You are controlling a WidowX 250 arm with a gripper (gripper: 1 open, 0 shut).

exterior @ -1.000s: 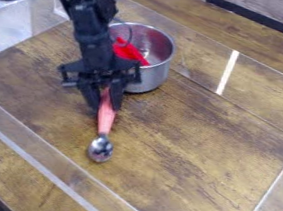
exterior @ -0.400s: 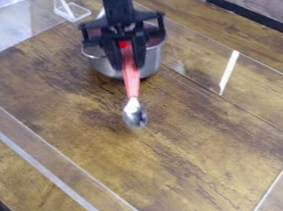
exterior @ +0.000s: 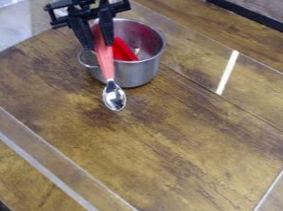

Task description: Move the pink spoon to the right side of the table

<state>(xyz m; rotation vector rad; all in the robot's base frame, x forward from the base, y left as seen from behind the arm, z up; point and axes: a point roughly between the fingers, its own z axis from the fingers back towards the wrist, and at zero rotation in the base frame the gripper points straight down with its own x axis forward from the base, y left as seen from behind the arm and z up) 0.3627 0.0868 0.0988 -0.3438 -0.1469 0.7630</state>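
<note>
Here, at upper left, the black pincer (exterior: 95, 21) is closed on the handle of the pink spoon (exterior: 106, 66), which hangs slanted down to the right, its shiny round bowl low over the dark wood-grain counter (exterior: 177, 154); contact there cannot be told. Just behind and right of the spoon stands a steel pot (exterior: 132, 56) holding a bright red object (exterior: 123, 47). Clear acrylic walls (exterior: 228, 73) edge the counter further right.
</note>
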